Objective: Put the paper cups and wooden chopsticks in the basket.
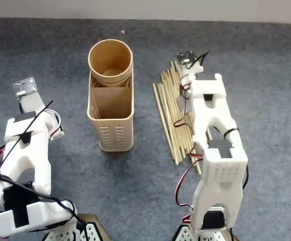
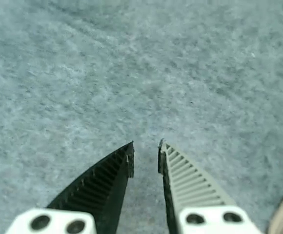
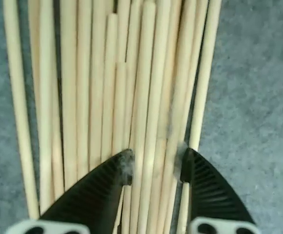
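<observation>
My right gripper point(image 3: 156, 165) is hanging over the chopsticks point(image 3: 141, 73) with its fingers spread. The two tips are straddling a few sticks near the middle of the pile. I cannot tell whether the tips are touching the wood. The pile is lying flat on the grey mat point(image 2: 131, 73), directly beneath this gripper.

My left gripper point(image 2: 145, 156) is hovering over bare mat, fingers parted by a narrow gap and pinching nothing.

The basket point(image 1: 116, 133) is standing on the mat between my two grippers. The stacked cups point(image 1: 110, 60) are sitting upright in its compartment farther from my bases.
</observation>
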Robot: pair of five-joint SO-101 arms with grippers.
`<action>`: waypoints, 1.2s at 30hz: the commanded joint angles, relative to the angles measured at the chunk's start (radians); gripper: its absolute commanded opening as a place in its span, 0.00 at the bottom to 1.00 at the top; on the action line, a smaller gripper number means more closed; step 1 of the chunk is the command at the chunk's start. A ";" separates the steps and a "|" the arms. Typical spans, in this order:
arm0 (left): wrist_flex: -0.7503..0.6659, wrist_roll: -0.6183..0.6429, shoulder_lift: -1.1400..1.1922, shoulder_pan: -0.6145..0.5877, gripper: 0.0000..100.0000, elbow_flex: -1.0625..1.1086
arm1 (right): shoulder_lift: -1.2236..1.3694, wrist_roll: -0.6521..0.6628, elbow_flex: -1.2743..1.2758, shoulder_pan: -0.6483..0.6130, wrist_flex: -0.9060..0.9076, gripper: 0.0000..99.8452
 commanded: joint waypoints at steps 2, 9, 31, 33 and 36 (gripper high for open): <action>0.009 0.012 -0.002 0.051 0.11 -0.027 | -0.081 -0.020 0.004 -0.018 -0.056 0.17; 0.005 0.011 -0.002 0.051 0.11 0.004 | -0.024 -0.020 0.012 -0.013 -0.061 0.13; -0.074 0.008 -0.002 0.050 0.11 0.041 | -0.266 0.080 -0.200 0.048 0.127 0.00; -0.074 0.008 -0.002 0.050 0.11 0.041 | -0.334 0.035 -0.240 0.044 0.162 0.00; -0.074 0.008 -0.002 0.051 0.11 0.041 | -0.437 -0.020 -0.274 0.038 0.191 0.00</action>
